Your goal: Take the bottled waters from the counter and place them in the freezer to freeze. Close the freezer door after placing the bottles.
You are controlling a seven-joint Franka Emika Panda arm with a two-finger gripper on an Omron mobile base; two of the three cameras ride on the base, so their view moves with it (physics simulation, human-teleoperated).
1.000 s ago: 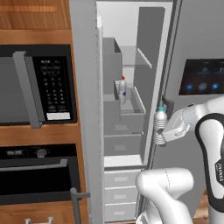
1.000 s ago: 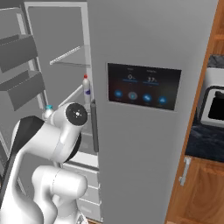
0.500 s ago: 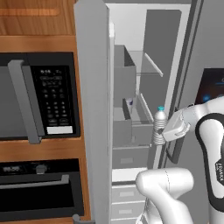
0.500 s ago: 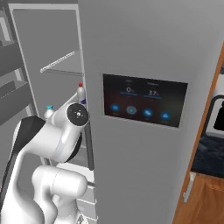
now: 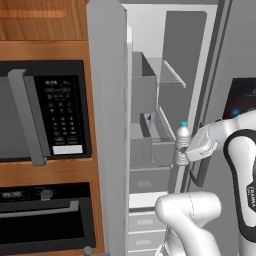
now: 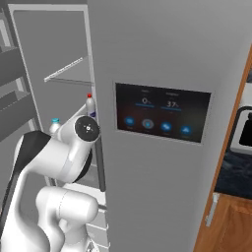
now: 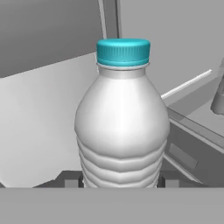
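A clear bottled water (image 5: 183, 141) with a teal cap stands upright in my gripper (image 5: 183, 154), which is shut on its lower body just in front of the open freezer (image 5: 172, 60). The hand view has this bottle (image 7: 122, 118) close up between my fingertips (image 7: 71, 180). A second, whitish bottle (image 6: 90, 106) with a red cap and dark band stands inside on a freezer shelf, also seen as the whitish bottle (image 5: 147, 119) in the left base view. The freezer door (image 5: 107, 130) is swung open on the left. A strip of dark counter (image 6: 235, 173) lies far right.
A black microwave (image 5: 45, 115) and an oven (image 5: 45, 215) sit in wooden cabinets left of the open door. The fridge's other door carries a dark touch display (image 6: 162, 113). Grey shelves and bins (image 5: 150, 150) line the freezer below the bottles.
The whole picture has shifted and grown: the base has driven closer to the freezer. The teal-capped bottle stays in my gripper, now nearer the opening.
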